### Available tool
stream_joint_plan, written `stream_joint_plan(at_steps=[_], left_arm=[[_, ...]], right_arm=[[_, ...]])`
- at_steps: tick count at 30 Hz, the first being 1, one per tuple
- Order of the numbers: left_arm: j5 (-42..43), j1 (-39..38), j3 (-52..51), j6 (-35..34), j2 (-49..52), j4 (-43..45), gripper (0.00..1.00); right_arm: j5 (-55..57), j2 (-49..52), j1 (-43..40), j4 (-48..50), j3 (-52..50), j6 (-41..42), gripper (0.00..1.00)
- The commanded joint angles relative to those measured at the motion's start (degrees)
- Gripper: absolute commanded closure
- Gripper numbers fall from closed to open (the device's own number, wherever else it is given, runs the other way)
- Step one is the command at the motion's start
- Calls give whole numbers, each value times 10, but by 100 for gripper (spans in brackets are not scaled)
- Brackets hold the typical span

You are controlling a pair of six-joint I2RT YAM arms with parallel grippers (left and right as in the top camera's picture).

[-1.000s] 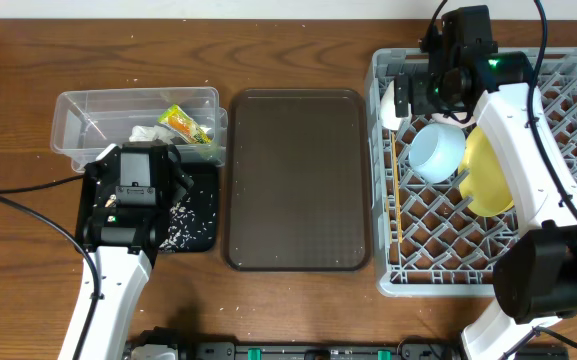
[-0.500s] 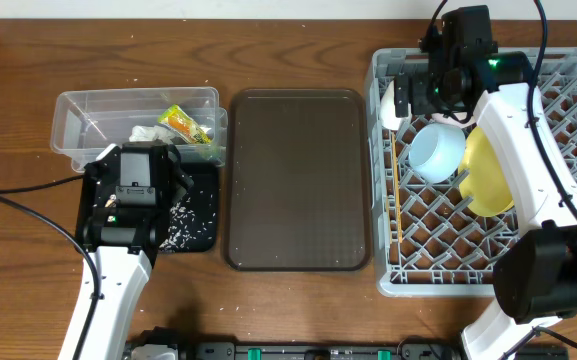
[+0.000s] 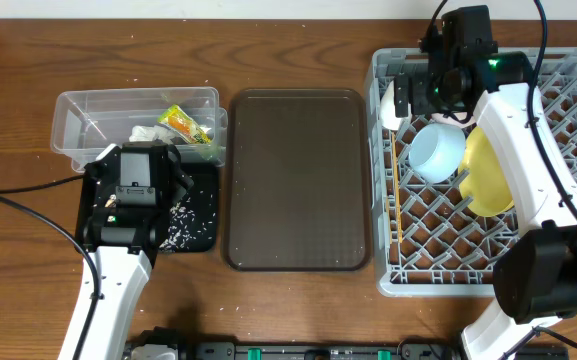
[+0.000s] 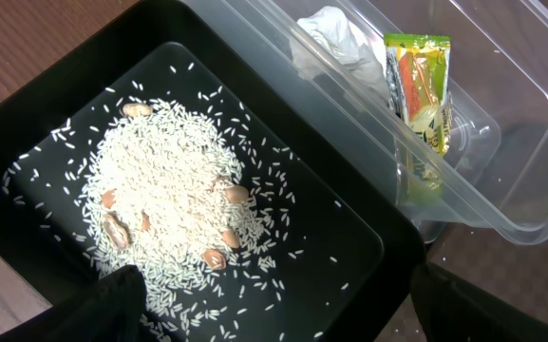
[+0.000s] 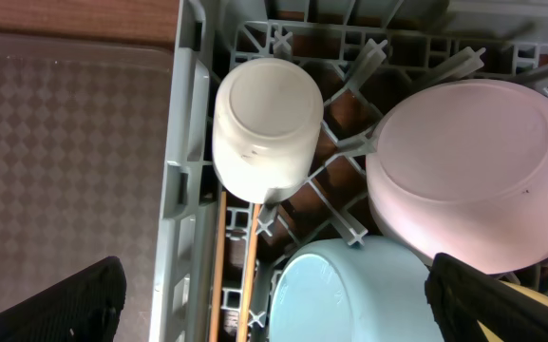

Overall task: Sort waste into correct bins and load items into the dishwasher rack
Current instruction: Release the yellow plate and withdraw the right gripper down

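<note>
At three o'clock, over the rack [image 5: 186, 190], right gripper [image 5: 283, 302] spread wide, empty, close above the cup [image 5: 262, 128]: risk of knocking it. At nine, left gripper [image 4: 297, 306] likewise above rice [image 4: 169, 199] in the black tub [image 4: 368, 285]: risk of scattering.

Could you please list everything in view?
table: one, brown, underneath
clear tub: one, clear, left
wrapper: one, green-orange, clear tub
scrap: one, white, clear tub
black tub: one, black, left
rice: pile, white, black tub
tray: one, brown, centre
rack: one, grey, right
cup: one, white, rack
blue bowl: one, blue, rack
pale bowl: one, pinkish, rack
plate: one, yellow, rack
chopsticks: pair, wooden, rack
left fingers: two, black, open above rice
right fingers: two, black, open above rack
</note>
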Motion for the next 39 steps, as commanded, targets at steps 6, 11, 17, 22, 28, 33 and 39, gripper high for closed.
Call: stream_joint_plan(at_steps=[6,11,17,22,28,33,39], left_arm=[[1,2,15,-3,2,0,8],[1,2,15,-3,2,0,8],[1,2,15,-3,2,0,8],[1,2,15,-3,2,0,8],[1,2,15,-3,2,0,8],[1,2,15,-3,2,0,8],[1,2,15,-3,2,0,8]], right_arm=[[-4,-6,2,-1,-1,-5,1],[-2,-26,2,-4,-1,-5,1],[-2,-96,2,-13,-1,-5,1],[58,-183,2,-15,-1,-6,1],[65,-311,2,-16,-29,-46,1],[62,-457,2,33,-148,-41,1],[62,-688,2,185,-388,0,1]])
